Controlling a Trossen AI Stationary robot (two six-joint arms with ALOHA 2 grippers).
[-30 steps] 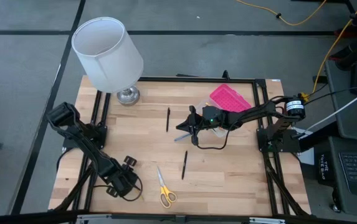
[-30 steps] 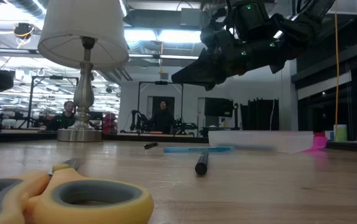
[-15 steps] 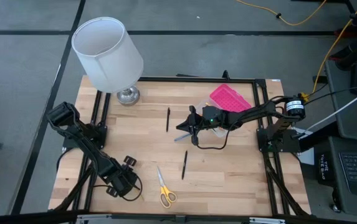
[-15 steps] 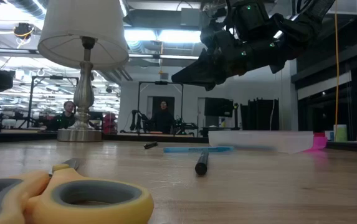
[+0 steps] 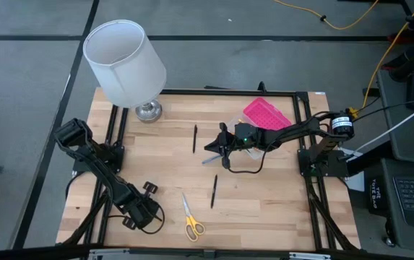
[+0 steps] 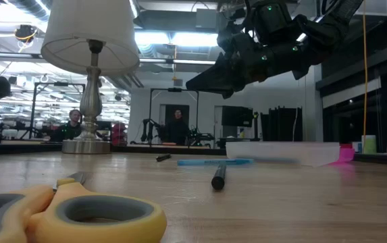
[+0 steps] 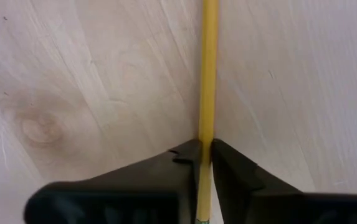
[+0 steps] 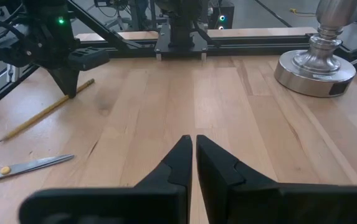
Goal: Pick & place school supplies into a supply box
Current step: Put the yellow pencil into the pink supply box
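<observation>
A yellow pencil (image 7: 207, 68) lies flat on the wooden table near its front left corner, and my left gripper (image 7: 205, 155) is shut on it, pointing down. The right wrist view shows this pencil (image 8: 38, 116) and my left gripper (image 8: 67, 92) too. My right gripper (image 8: 194, 148) hangs shut and empty above the table's middle (image 5: 218, 146). Yellow-handled scissors (image 5: 190, 220) lie by the near edge. Two black pens (image 5: 195, 137) (image 5: 213, 191) and a blue pen (image 6: 213, 162) lie flat mid-table. The supply box's pink lid (image 5: 266, 114) rests at the far right. My left gripper pinches the pencil's shaft (image 7: 207, 134) between its two fingers, nearer one end than the middle. The fingers come from above, pointing down, and lie across the pencil. The pencil lies flat on the table.
A lamp with a white shade (image 5: 123, 61) stands on its metal base (image 8: 318, 68) at the far left corner. A black frame (image 5: 214, 92) runs round the table. Bare wood lies between the scissors and the lamp. People stand in the room beyond the table (image 6: 176, 127).
</observation>
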